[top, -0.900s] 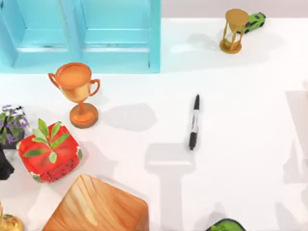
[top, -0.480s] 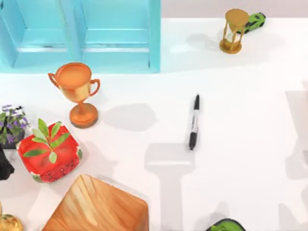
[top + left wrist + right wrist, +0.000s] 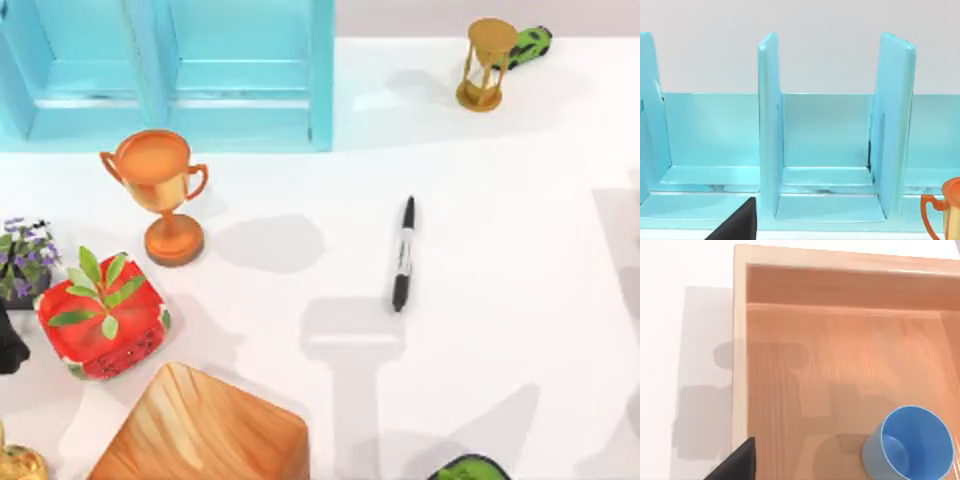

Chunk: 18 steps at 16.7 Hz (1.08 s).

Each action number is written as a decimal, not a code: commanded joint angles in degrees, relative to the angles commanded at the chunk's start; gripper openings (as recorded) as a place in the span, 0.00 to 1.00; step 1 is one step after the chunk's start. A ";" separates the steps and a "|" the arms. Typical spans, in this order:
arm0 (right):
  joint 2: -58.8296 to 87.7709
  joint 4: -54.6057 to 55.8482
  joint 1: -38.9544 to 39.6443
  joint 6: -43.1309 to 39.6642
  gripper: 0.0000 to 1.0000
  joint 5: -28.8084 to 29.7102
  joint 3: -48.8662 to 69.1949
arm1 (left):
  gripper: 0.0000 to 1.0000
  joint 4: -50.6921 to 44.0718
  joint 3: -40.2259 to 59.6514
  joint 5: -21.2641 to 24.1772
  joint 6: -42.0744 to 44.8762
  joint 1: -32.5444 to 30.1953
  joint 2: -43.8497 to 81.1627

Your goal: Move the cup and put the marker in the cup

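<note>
Two shifts show against the earlier top views. A broad grey shadow now fans across the table (image 3: 560,200) toward its near right corner, where 0.9 s ago only narrow shadow strips lay. The black shape (image 3: 9,342) at the table's left edge sits very slightly farther back. Everything else on the table lies as it did.

The right gripper's opening cannot be told, and nothing shows it holding anything. A black wedge (image 3: 735,463) cuts into the right wrist view over the rim of a wooden tray (image 3: 740,365). The cup (image 3: 910,442) stands upright on that tray's floor, mouth open and empty, clear of the tray wall in view.

The left gripper's opening cannot be told either. A like black wedge (image 3: 735,222) sits in the left wrist view, which faces the light-blue divided shelf (image 3: 825,135), with the orange trophy (image 3: 947,210) beside it.

The marker (image 3: 403,255) lies flat and alone near the table's middle, a little toward the right edge, running almost parallel to that edge. Toward the left edge stand the trophy, a red box with a green sprig (image 3: 102,315) and a purple flower pot (image 3: 22,258). A wooden block (image 3: 200,430) lies at the near edge. An hourglass (image 3: 487,65) and a green toy car (image 3: 530,44) stand at the far right.
</note>
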 joint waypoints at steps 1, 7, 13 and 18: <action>5.77 -3.94 -1.55 -1.50 1.00 -0.01 4.94 | 1.00 0.00 0.00 0.00 0.00 0.00 0.00; 38.24 -25.70 -10.15 -9.76 1.00 -0.05 32.65 | 1.00 0.00 0.00 0.00 0.00 0.00 0.00; 58.25 -38.79 -15.39 -14.75 1.00 -0.01 49.13 | 1.00 0.00 0.00 0.00 0.00 0.00 0.00; 60.45 -40.33 -16.02 -15.35 1.00 0.00 50.95 | 1.00 0.00 0.00 0.00 0.00 0.00 0.00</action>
